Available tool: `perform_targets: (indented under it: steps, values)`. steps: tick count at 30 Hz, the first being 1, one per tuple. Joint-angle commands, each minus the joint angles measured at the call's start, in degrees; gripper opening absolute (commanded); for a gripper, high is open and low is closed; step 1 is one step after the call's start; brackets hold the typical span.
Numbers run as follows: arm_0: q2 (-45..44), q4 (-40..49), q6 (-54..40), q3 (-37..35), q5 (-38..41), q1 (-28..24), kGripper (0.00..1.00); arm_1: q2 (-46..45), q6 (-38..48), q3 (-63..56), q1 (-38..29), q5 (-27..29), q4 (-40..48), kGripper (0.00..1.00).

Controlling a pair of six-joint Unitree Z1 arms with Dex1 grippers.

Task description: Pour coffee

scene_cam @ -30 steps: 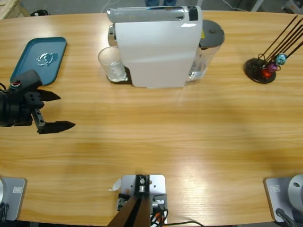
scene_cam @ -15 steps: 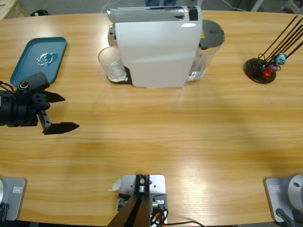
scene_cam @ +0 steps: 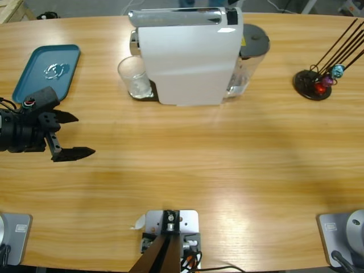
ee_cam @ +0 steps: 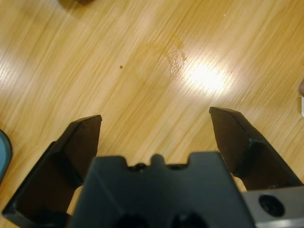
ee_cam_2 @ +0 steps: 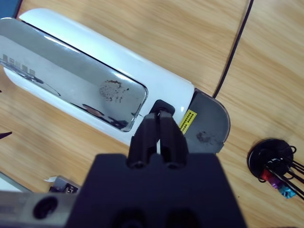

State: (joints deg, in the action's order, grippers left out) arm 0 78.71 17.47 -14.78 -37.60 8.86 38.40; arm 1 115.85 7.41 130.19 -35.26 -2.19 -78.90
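Nearby, teal tray (scene_cam: 34, 71), capsule stand (scene_cam: 312, 85).

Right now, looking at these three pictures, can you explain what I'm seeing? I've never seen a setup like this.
One camera looks down on a wooden table; two more ride on robot arms' wrists. At the table's left, the left gripper hangs open over bare wood, holding nothing; its own camera shows a faint ring-shaped stain on the wood. The right gripper is shut and empty, looking down from just above the white coffee machine. An empty-looking glass tumbler stands at the machine's spout. Also there: a teal tray and a black capsule stand.
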Motion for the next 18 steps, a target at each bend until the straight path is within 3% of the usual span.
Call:
perform_targets:
  steps: [1, 18]
  values:
    - [2.15, -0.95, -0.43, 2.18, 0.63, 0.85, 0.982, 3.21, -1.08, -0.73, 0.63, -0.39, -0.9, 0.0]
    - [2.59, -1.46, -0.43, 2.45, 0.63, 0.89, 0.982, 2.45, -1.26, -2.96, 0.56, -0.44, -0.9, 0.0]
